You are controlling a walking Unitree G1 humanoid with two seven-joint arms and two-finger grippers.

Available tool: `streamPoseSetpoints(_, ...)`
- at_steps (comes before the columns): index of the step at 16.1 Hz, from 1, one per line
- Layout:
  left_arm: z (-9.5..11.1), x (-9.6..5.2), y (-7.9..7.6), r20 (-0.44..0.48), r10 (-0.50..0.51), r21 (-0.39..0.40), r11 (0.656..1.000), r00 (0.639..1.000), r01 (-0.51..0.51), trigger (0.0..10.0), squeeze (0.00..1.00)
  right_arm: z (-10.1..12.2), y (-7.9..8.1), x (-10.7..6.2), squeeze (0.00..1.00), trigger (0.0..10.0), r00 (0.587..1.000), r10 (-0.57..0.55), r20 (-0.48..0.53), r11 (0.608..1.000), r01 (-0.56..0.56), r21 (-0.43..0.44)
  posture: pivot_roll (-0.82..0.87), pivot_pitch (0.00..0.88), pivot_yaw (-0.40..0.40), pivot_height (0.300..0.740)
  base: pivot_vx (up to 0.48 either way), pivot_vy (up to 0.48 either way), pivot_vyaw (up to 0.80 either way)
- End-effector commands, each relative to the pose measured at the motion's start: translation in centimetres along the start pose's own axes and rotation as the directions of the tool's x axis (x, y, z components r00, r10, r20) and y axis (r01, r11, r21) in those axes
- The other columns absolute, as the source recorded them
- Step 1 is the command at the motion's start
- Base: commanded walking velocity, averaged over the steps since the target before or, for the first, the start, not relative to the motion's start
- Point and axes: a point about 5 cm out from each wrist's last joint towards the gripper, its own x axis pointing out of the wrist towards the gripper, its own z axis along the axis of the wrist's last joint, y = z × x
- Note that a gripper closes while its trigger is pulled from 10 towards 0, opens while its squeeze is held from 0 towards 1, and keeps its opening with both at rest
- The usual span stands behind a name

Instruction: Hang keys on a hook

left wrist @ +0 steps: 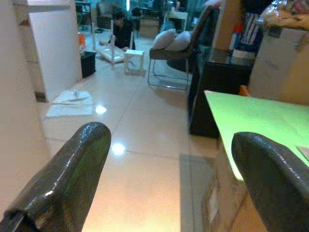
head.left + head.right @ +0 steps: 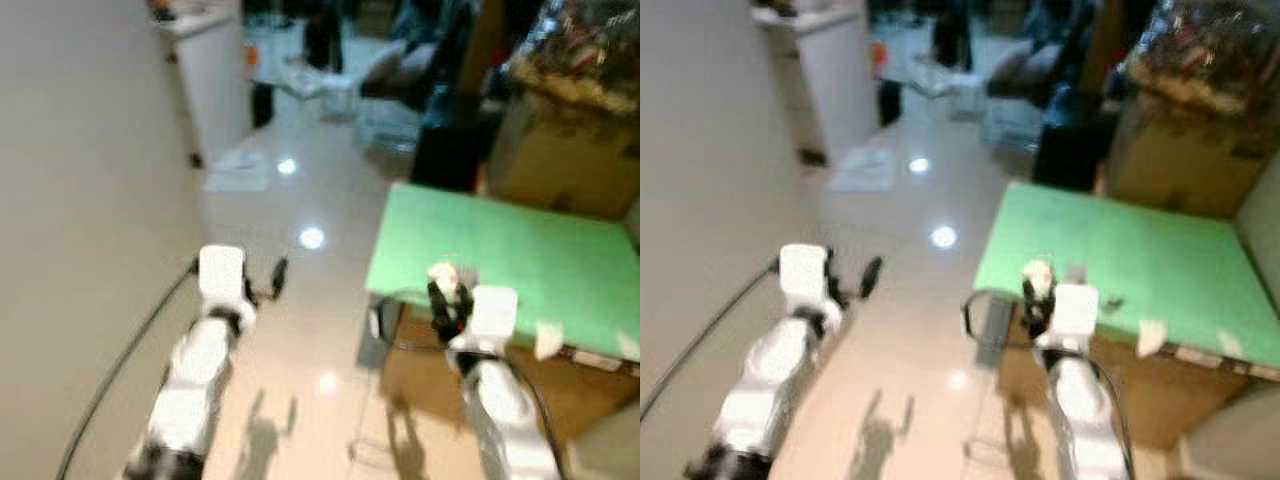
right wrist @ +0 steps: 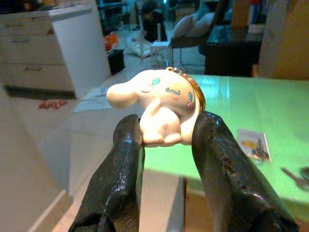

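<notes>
Surface: one green table top point(image 2: 520, 255) to the robot's right, resting on a brown base; its near left corner sits just beside the right gripper. On it, in the right wrist view, lie one small card point(image 3: 251, 143) and one dark metal item point(image 3: 297, 175) near the far edge of the frame, too small to identify. Floor point(image 2: 300, 330) is glossy pale tile with ceiling-light reflections. A plain wall point(image 2: 80, 200) runs along the robot's left side.

Room beyond: one white cabinet point(image 3: 58, 48), one chair with pillows point(image 1: 174, 53), one black low cabinet point(image 1: 212, 87), one small white stool point(image 1: 133, 60), one pale mat point(image 1: 70, 103) on the floor. One person point(image 1: 120, 31) crouches far back.

Clearance: an open strip of floor lies between the wall and the table edge, running back toward the furniture. A dark cable point(image 2: 130, 350) trails along the wall side beside the left arm.

Right gripper point(image 3: 166, 140): two black fingers closed onto one white moulded dog-figure keychain point(image 3: 157, 104), the figure seated between the tips, with a gold key ring point(image 3: 195, 94) at its back. In the head views it is held above the table's near left corner.

Left gripper point(image 1: 169, 154): fingers spread wide, nothing between them, over open floor near the wall
</notes>
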Motion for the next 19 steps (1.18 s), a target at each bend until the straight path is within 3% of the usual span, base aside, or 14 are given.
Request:
streamPoseSetpoints(1,0.5,0.1,0.3,0.011,0.008,0.031,1.0,1.0,-0.008,10.0,0.0,0.1,0.2,0.3,0.0,0.0,1.0,0.014,-0.006,1.0,-0.014,-0.011,-0.06,0.0,-0.013,0.74,0.0,0.0,0.73)
streamPoseSetpoints(2,0.5,0.1,0.4,0.01,0.012,0.072,0.997,1.0,-0.013,10.0,0.0,0.0,0.2,0.5,0.0,0.0,1.0,0.02,-0.023,1.0,-0.02,-0.02,-0.05,0.0,-0.014,0.74,0.0,0.0,0.73)
streamPoseSetpoints(4,0.1,0.0,0.8,-0.011,0.024,0.061,0.998,1.0,-0.023,10.0,0.0,0.0,0.4,0.8,0.0,0.0,0.996,0.081,-0.047,0.996,-0.082,-0.021,-0.05,0.0,-0.014,0.74,0.0,0.0,0.69)
streamPoseSetpoints(6,-0.8,-0.7,2.3,-0.054,0.1,0.059,0.994,0.994,-0.097,10.0,0.0,0.3,0.7,1.3,0.0,0.0,0.99,0.13,-0.049,0.991,-0.131,-0.018,-0.04,0.0,-0.015,0.74,0.0,0.0,0.63)
streamPoseSetpoints(9,-3.0,-3.4,4.5,-0.147,0.229,0.043,0.973,0.962,-0.225,10.0,0.0,-0.9,1.6,1.0,0.0,0.0,0.978,0.183,-0.104,0.983,-0.183,0.009,-0.02,0.0,-0.016,0.74,0.0,-0.096,0.63)
streamPoseSetpoints(12,-3.6,-4.2,4.7,-0.164,0.307,0.021,0.951,0.937,-0.308,10.0,0.0,-2.1,2.7,0.7,0.0,0.0,0.939,0.291,-0.181,0.955,-0.296,0.001,-0.01,0.0,-0.026,0.74,0.0,-0.48,0.63)
streamPoseSetpoints(15,-3.2,-4.5,4.6,-0.149,0.34,0.037,0.94,0.929,-0.338,10.0,0.0,-2.2,2.3,1.1,0.0,0.0,0.945,0.267,-0.186,0.962,-0.273,-0.007,0.01,0.0,-0.037,0.74,0.0,-0.48,0.59)
streamPoseSetpoints(17,-2.8,-4.5,4.4,-0.118,0.333,0.093,0.942,0.936,-0.323,10.0,0.0,-2.0,2.3,1.3,0.0,0.0,0.949,0.258,-0.18,0.964,-0.264,-0.009,0.01,0.0,-0.042,0.74,0.0,-0.48,0.59)
streamPoseSetpoints(18,-2.1,-4.4,4.2,-0.062,0.328,0.19,0.931,0.943,-0.311,10.0,0.0,-1.8,2.1,1.5,0.0,0.0,0.957,0.245,-0.157,0.968,-0.25,-0.014,0.02,0.0,-0.043,0.74,0.0,0.0,0.56)
streamPoseSetpoints(19,-1.7,-4.2,4.3,-0.036,0.327,0.186,0.931,0.944,-0.315,10.0,0.0,-1.7,1.8,1.6,0.0,0.0,0.965,0.219,-0.144,0.975,-0.222,-0.008,0.02,0.0,-0.051,0.74,0.0,0.0,0.56)
